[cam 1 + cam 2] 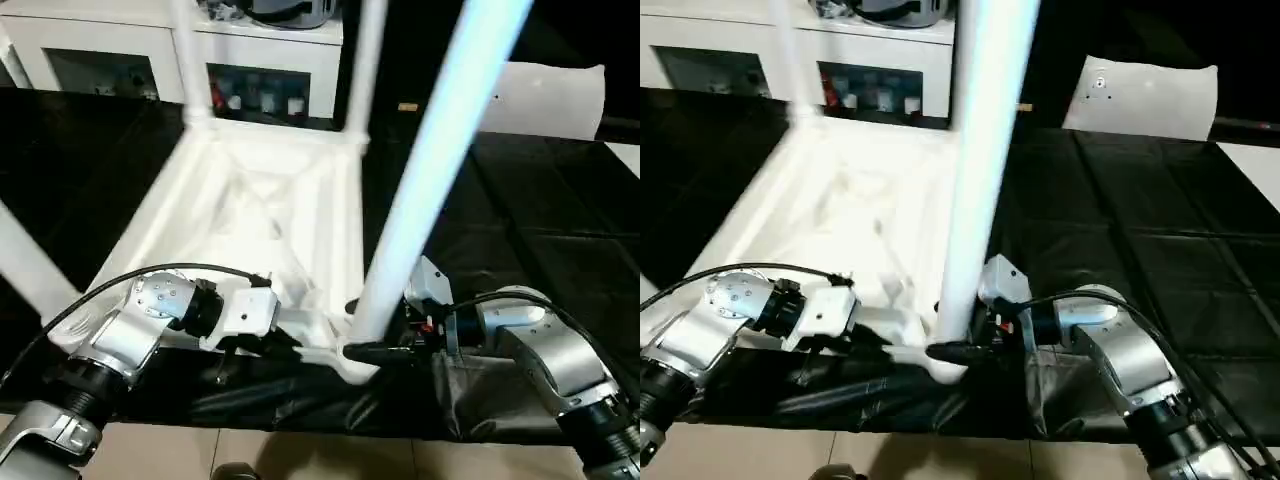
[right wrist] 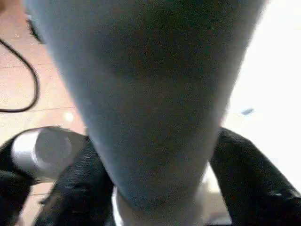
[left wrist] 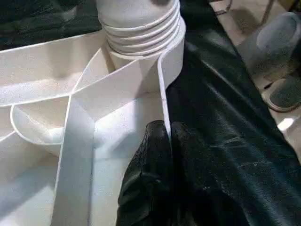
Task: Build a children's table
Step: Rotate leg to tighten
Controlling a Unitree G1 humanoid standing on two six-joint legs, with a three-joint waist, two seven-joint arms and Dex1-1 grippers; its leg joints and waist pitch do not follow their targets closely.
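White plastic everywhere you look: the table top (image 1: 250,215) lies upside down on the black sheet (image 1: 540,230), ribs up, its near edge toward you.

Near row. Your left gripper (image 3: 162,155) comes in low and level from the left, fingers together and pinched on the top's thin near rim wall, just beside the near right socket. Your right gripper (image 1: 380,350) reaches in level from the right, wrist turned so its fingers (image 2: 244,174) stand either side of the near right leg (image 1: 430,170) at its base. They straddle the leg closely; whether they press on it or are only near it you cannot tell from these views.

That leg stands in its socket, threaded collar partly showing above the socket in the left wrist view, so judge it started but not fully seated. It leans to the right as it rises.

Far row. Two legs (image 1: 360,60) stand upright in the far corner sockets. A fourth leg (image 1: 25,265) slants at the near left edge; whether it is socketed you cannot tell.

Left to do, as a judgement: seat the near right leg, check the near left one, flip the table.

Beyond: white cabinet (image 1: 270,60), white panel (image 1: 1145,95) far right.
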